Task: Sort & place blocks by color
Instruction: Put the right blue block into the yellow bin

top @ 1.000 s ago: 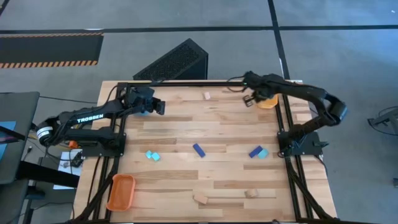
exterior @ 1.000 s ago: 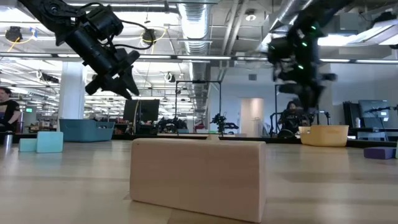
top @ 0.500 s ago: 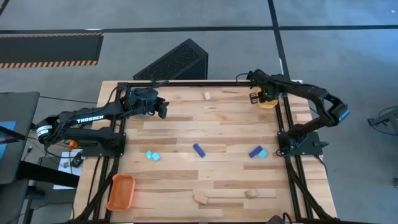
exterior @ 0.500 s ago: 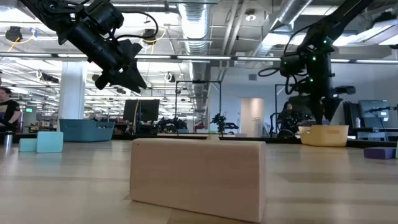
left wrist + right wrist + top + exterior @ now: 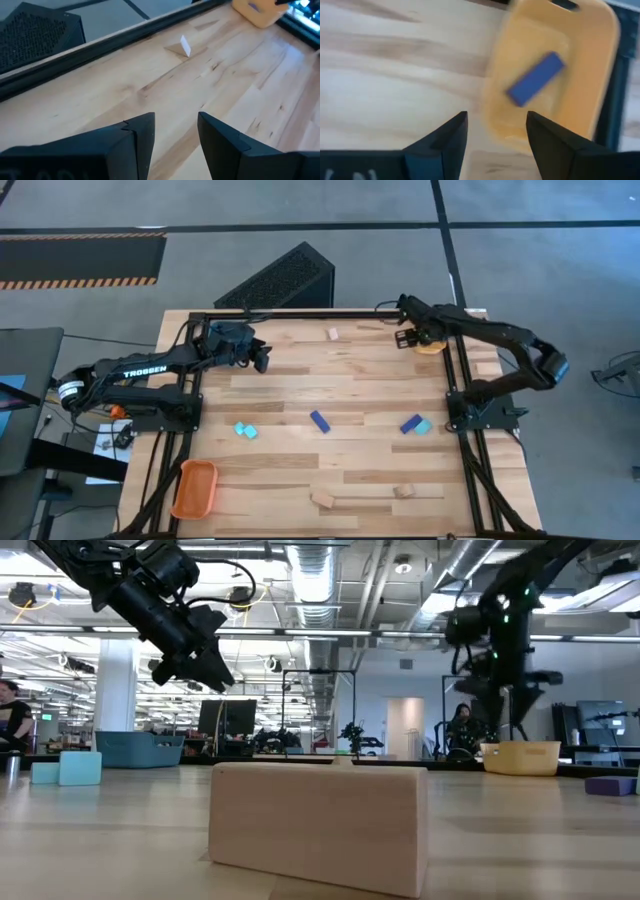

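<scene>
The bench (image 5: 330,395) is the biggest thing here, a top of pale wooden planks inside a black metal frame. The two dark arms are reaching over its far half, and the left arm is showing the white word "TROSSEN" on its side.

Three plastic trays are sitting on the bench: an orange tray (image 5: 195,488) at the near left corner, a yellow-orange tray (image 5: 432,345) at the far right corner, and a teal tray (image 5: 150,749) at the far left, seen in the low view.

The left gripper (image 5: 262,359) is hovering above the far left part of the bench, its fingers parted and gripping nothing. The right gripper (image 5: 404,338) is hanging just beside the yellow-orange tray, its fingers likewise spread and empty.

Nine blocks are showing. Three are dark blue and oblong: one blue block (image 5: 536,79) is lying inside the yellow-orange tray, a second blue block (image 5: 319,421) is lying mid-bench, and a third blue block (image 5: 410,423) is touching a cyan block (image 5: 424,426) on the right. Two more cyan blocks (image 5: 245,430) are sitting together at the left. Three are tan wood: a tan block (image 5: 332,334) near the far edge, another tan block (image 5: 323,500) and a last tan block (image 5: 403,491) near the front.
</scene>
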You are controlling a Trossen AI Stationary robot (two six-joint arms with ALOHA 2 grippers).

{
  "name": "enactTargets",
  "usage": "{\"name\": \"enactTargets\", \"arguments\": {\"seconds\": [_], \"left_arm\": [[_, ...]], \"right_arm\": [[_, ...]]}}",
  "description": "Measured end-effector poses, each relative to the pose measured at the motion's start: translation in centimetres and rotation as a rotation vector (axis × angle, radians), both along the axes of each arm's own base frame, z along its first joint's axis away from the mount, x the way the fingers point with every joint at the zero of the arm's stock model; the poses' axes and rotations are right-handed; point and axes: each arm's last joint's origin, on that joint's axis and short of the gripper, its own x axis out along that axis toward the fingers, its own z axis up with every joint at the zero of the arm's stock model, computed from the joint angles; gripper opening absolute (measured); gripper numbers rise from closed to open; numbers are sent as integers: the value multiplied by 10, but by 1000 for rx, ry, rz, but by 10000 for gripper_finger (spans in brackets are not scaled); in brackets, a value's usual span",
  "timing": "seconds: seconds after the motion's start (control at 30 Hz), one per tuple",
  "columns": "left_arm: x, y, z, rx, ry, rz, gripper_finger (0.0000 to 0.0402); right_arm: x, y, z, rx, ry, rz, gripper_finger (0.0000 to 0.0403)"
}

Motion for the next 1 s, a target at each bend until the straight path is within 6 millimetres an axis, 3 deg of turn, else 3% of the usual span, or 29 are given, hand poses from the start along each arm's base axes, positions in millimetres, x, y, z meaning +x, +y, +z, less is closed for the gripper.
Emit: {"name": "enactTargets", "arguments": {"seconds": [0.2,0.37,0.5,0.77,0.9,1.0], "left_arm": [[7,2,13,14,-172,31,134],[14,-1,25,10,-330,11,134],[19,-11,26,-49,-391,35,134],[33,-58,26,-99,-433,61,134],[36,-88,26,-137,-459,33,134],[35,-111,24,-200,-456,-18,134]], "right_arm": [[26,52,23,-68,-144,156,206],[36,98,25,-57,-208,307,203],[39,139,22,-23,-211,548,205],[45,208,16,12,-303,872,205],[43,236,11,42,-295,1095,205],[39,249,5,60,-252,1164,205]]}}
